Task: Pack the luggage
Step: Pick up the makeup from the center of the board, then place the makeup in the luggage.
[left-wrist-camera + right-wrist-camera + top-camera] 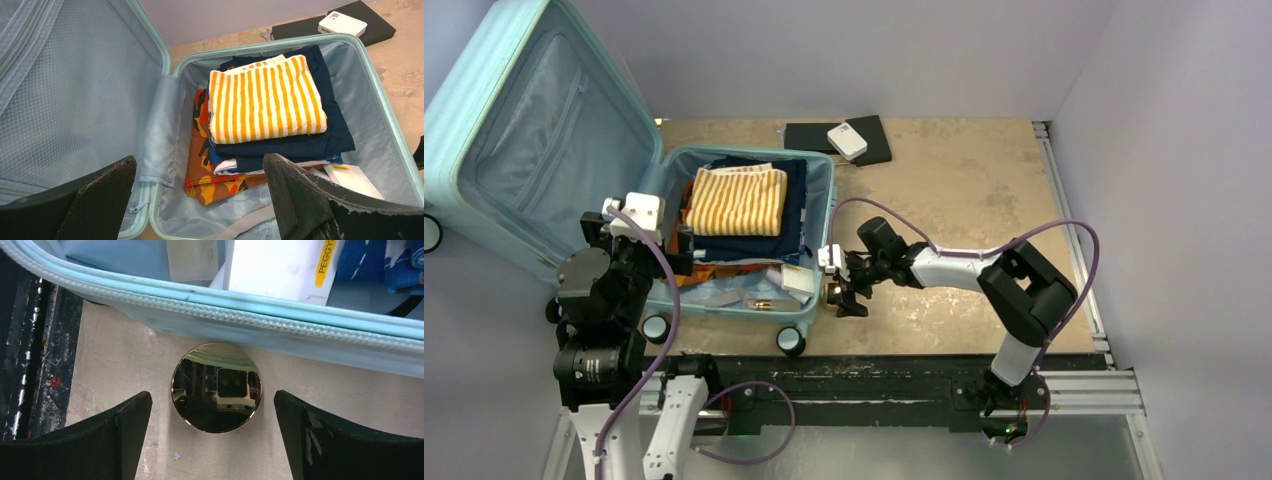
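Observation:
The luggage (pixel 534 150) lies open, its lid leaning back at the left. Its base rim shows in the left wrist view (pixel 260 47) and the right wrist view (pixel 250 315). Inside it, a yellow-and-white striped towel (pixel 737 200) (pixel 265 97) tops navy clothes (pixel 300 145) and an orange camouflage garment (pixel 200 150). White packets (pixel 280 265) lie at its near end. My left gripper (pixel 200 165) is open and empty above the base's near left corner. My right gripper (pixel 212 400) is open, its fingers either side of a round shiny gold disc (pixel 216 387) on the table beside the suitcase wall.
A flat black case (pixel 809 138) with a small white box (pixel 847 140) on it lies at the back of the table. A suitcase wheel (pixel 790 341) sits near the table's front edge. A black rail (pixel 874 380) runs along that edge.

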Controlling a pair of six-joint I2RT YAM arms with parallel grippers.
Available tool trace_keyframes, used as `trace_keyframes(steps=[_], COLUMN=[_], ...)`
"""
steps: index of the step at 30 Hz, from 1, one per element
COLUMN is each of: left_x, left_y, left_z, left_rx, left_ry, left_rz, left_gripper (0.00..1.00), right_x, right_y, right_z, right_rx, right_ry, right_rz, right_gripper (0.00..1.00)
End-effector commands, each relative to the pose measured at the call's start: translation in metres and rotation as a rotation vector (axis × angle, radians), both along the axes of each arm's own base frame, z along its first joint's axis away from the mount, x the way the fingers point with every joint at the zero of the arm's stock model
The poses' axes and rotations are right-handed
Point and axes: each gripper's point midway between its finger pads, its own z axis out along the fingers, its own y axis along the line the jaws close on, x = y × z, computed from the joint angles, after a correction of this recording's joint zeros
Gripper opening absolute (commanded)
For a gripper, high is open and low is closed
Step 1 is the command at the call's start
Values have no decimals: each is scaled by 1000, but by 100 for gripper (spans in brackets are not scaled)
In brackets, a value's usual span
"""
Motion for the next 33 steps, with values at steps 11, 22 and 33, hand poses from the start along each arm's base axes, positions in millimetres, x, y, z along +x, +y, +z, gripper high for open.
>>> trace_keyframes(steps=[11, 22, 33], left_x=[0, 2, 5], left_y=[1, -1, -4], left_z=[-4, -1, -1], left_rx=[-3, -3, -23], left_ry=[-11, -10, -4], left_rz=[7, -9, -20], left_gripper=[99, 99, 99], right_x=[-4, 1, 31], right_y=[22, -29, 20], right_z=[26, 79, 201], right_rx=[7, -157, 89], right_ry=[16, -99, -240], right_rz=[60, 36, -33], right_gripper=[29, 16, 15])
